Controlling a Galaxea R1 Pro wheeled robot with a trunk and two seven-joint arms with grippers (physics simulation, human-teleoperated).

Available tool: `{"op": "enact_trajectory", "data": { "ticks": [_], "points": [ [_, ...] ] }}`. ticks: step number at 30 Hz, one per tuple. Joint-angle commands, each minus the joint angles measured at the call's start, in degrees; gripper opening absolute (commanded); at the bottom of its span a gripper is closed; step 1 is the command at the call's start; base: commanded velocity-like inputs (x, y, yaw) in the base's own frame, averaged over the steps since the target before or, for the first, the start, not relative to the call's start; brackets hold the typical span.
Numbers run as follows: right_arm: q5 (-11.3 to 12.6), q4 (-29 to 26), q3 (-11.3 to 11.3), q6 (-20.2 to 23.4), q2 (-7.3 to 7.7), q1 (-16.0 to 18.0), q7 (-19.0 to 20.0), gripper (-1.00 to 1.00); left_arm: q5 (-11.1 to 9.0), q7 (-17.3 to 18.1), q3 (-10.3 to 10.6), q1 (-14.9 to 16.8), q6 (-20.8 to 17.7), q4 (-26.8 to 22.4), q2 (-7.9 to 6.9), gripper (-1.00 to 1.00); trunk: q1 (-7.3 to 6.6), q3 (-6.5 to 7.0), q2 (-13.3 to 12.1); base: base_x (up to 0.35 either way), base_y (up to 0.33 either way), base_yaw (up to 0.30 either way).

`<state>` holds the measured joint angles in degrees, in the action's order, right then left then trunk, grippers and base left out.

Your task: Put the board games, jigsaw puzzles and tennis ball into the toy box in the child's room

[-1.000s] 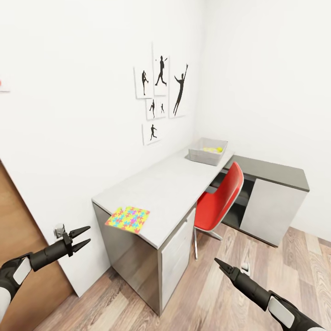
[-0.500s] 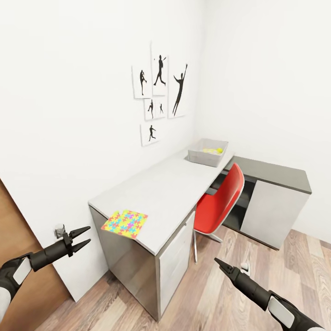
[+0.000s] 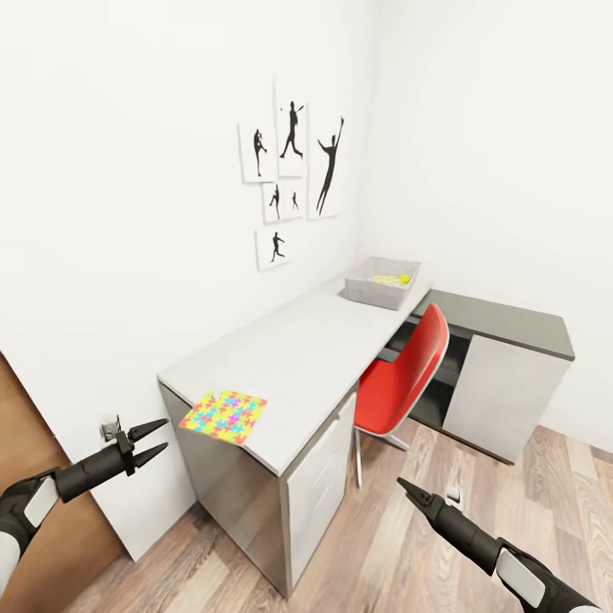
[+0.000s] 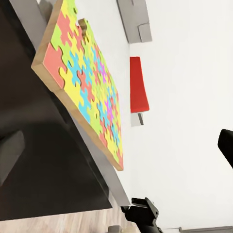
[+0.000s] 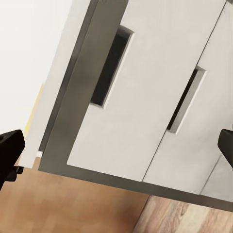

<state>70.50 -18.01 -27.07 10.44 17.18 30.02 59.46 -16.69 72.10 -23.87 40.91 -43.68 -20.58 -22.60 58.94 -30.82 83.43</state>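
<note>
In the head view one jigsaw puzzle lies on the near end of the pale table point(image 3: 315, 349), overhanging its edge; it is a single flat board with a notch in its edge. The left wrist view shows the puzzle pattern point(image 4: 87, 82) close up. At the table's far end stands the grey toy box point(image 3: 382, 282) with the tennis ball point(image 3: 405, 277) inside it. My left gripper point(image 3: 162, 434) hangs open and empty, left of the table's near end. My right gripper point(image 3: 400, 485) is low in front of the drawers point(image 5: 136, 111), its fingers wide apart in the right wrist view. The board games and bed are out of view.
A red chair point(image 3: 409, 379) is tucked under the table's far half. A lower dark grey cabinet point(image 3: 502, 323) joins the table at the corner. A brown door point(image 3: 25, 443) stands at the left. Silhouette pictures point(image 3: 289, 170) hang on the wall. Wood floor lies ahead.
The whole picture has shifted slightly: the table and pictures sit a little further left, so the camera has moved. Both grippers keep their places and stay open.
</note>
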Motion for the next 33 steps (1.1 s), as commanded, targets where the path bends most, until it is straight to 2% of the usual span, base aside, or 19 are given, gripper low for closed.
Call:
{"op": "enact_trajectory", "data": {
  "ticks": [1,17,33],
  "points": [
    [0.6,0.0,-0.3,0.6,0.04,0.0,0.1,1.00,0.0,0.1,-0.1,0.0,-0.5,0.0,0.01,1.00,0.00,-0.06,0.0,0.029,-0.077,0.000],
    [0.6,0.0,-0.3,0.5,0.04,0.0,0.2,1.00,-0.1,0.3,-0.4,0.0,-0.5,0.4,-0.08,1.00,0.00,-0.06,0.0,0.008,-0.015,0.000],
    [0.5,0.0,-0.3,0.5,0.13,0.0,0.2,1.00,-0.1,-0.5,-7.8,-0.1,-0.4,2.9,0.02,1.00,0.00,-0.06,0.0,0.000,0.000,0.000]
  ]
}}
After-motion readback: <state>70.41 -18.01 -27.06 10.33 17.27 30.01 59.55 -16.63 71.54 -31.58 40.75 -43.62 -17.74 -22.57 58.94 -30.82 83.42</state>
